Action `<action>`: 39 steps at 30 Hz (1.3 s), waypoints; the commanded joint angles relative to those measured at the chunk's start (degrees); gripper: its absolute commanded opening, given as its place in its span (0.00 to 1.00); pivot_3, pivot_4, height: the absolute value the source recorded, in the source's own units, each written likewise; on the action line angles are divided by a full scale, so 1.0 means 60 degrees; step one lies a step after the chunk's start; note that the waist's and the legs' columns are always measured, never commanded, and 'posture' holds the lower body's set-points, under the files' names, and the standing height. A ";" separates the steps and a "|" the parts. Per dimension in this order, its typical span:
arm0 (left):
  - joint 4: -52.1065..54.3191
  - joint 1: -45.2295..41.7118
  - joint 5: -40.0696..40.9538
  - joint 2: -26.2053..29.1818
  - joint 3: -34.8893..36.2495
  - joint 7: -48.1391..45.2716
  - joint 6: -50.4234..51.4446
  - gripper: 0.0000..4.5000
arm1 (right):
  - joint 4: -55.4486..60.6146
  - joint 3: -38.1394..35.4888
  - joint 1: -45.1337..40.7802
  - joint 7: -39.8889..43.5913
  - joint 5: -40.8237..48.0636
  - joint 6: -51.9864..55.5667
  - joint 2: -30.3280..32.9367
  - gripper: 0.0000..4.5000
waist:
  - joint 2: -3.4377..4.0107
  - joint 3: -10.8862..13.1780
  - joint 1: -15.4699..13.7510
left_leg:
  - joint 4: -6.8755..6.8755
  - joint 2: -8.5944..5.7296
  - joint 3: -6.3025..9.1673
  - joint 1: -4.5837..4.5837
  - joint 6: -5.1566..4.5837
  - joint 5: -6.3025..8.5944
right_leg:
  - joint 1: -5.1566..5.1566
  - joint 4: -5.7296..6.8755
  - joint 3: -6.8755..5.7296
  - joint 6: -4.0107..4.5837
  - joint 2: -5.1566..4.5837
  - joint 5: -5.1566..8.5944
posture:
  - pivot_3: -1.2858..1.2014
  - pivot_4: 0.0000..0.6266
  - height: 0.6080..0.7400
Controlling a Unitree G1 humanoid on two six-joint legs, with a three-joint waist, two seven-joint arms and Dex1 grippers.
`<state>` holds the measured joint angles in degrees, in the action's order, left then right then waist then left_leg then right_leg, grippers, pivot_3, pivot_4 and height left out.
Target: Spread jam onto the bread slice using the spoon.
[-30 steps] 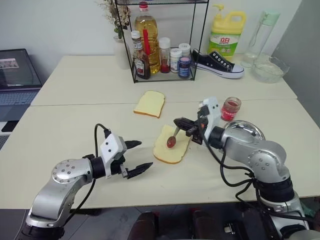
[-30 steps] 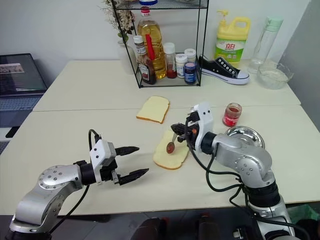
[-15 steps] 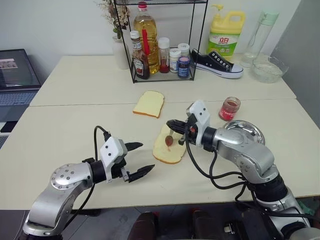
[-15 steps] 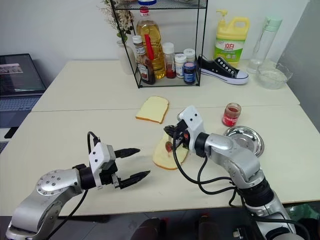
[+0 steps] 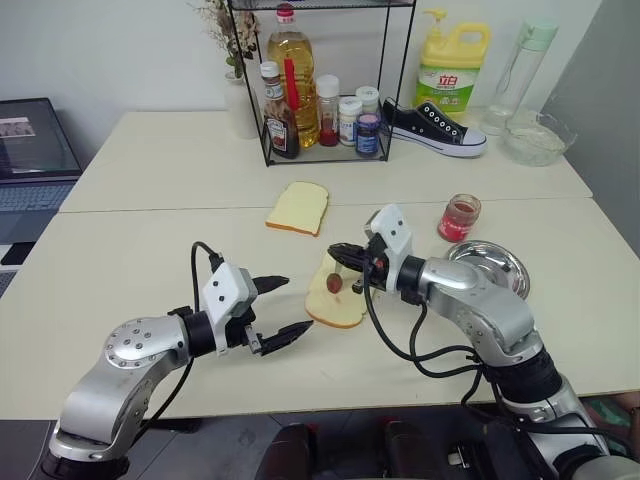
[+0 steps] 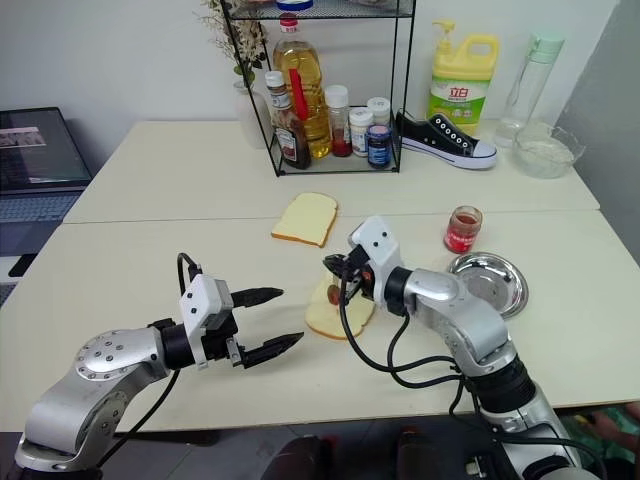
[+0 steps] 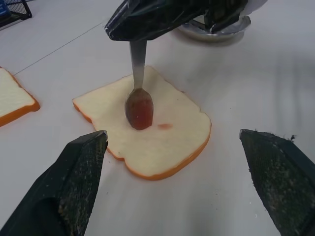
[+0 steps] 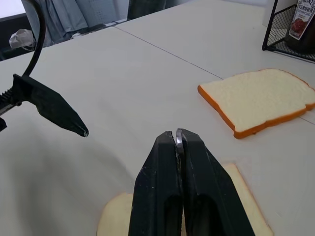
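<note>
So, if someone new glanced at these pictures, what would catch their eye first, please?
Probably the right gripper at mid-table, shut on a spoon whose red-stained bowl rests on the bread slice, with a small smear of jam beside it. Next, the left gripper with its jaws wide open, just left of that slice, holding nothing. A second, plain slice lies farther back, in front of the wire rack of bottles.
</note>
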<state>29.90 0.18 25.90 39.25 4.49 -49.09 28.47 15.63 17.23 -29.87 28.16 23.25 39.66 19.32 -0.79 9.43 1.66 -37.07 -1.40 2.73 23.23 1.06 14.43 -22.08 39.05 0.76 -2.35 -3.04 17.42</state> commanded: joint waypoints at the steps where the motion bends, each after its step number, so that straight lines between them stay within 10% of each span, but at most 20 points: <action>1: 0.0181 -0.0146 0.0090 0.0064 -0.0009 0.0018 -0.0081 1.00 | 0.0248 -0.0173 -0.0192 0.0089 -0.0206 -0.0101 -0.0003 0.01 | 0.0000 0.0000 0.0000 | 0.0000 0.0000 0.0001 0.0000 0.0000 0.0000 | 0.0001 0.0000 -0.0001 0.0000 0.0000 0.0000 | 0.52 0.24 1.00; 39: -0.0870 -0.0964 -0.0113 0.0161 -0.0314 -0.0538 -0.0699 1.00 | 0.0322 -0.1102 0.0205 0.0085 -0.0833 0.0077 0.0208 0.01 | -0.0002 -0.0001 -0.0014 | 0.0000 -0.0001 -0.0001 -0.0016 0.0000 0.0000 | 0.0015 -0.0001 0.0000 0.0000 0.0000 0.0000 | 0.52 0.24 1.00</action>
<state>24.09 -4.99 25.36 39.91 2.51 -52.01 25.64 16.56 11.93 -29.14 28.69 19.11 41.44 19.92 -0.81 9.43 1.57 -37.06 -1.40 2.73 23.13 1.06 14.43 -21.99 39.05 0.76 -2.35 -3.04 17.42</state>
